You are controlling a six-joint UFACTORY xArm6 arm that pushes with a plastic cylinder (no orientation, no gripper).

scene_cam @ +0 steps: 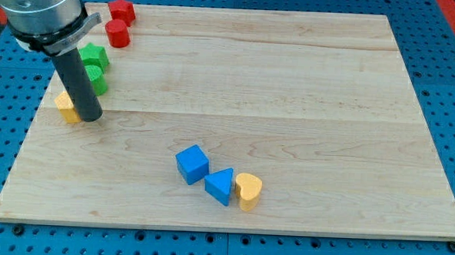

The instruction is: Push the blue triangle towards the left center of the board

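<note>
Our tip (90, 118) sits down on the wooden board (291, 84) near its left edge, about mid-height, touching or just beside a yellow block (65, 106) whose shape the rod partly hides. We have no pincer here — just the straight dark rod, so nothing is held and there is no opening to report.

The blue triangle (220, 186) lies well apart from our tip, toward the bottom edge of the board, a bit left of the middle. It sits between a blue cube (192, 164) on its upper left and a yellow heart (248, 191) on its right — the heart touches it, the cube is just beside it.

Up by the top left corner: a red star (122, 10) with a red cylinder (118, 32) just below it. Two green blocks (94, 58) (98, 79), shapes unclear, stand below those, close behind the rod.
</note>
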